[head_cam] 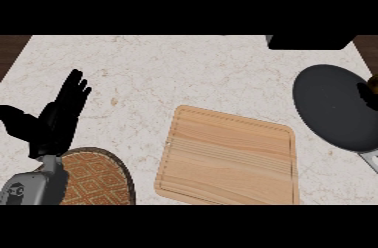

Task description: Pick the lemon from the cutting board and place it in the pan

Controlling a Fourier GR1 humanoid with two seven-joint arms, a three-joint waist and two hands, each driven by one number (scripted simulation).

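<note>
Lemon: it cannot be made out, so neither its place nor its long axis can be told; a small brownish patch just beyond the right hand [366, 95], at the view's right edge, is too small to identify. Only a black sliver of that hand shows, over the right-hand part of the dark pan [332, 107]; whether it is open or closed cannot be told. Cutting board [229, 157] lies between the two hands, its wood face showing. Left hand [57, 119] rests open, fingers straight and up, above a woven mat [100, 179].
</note>
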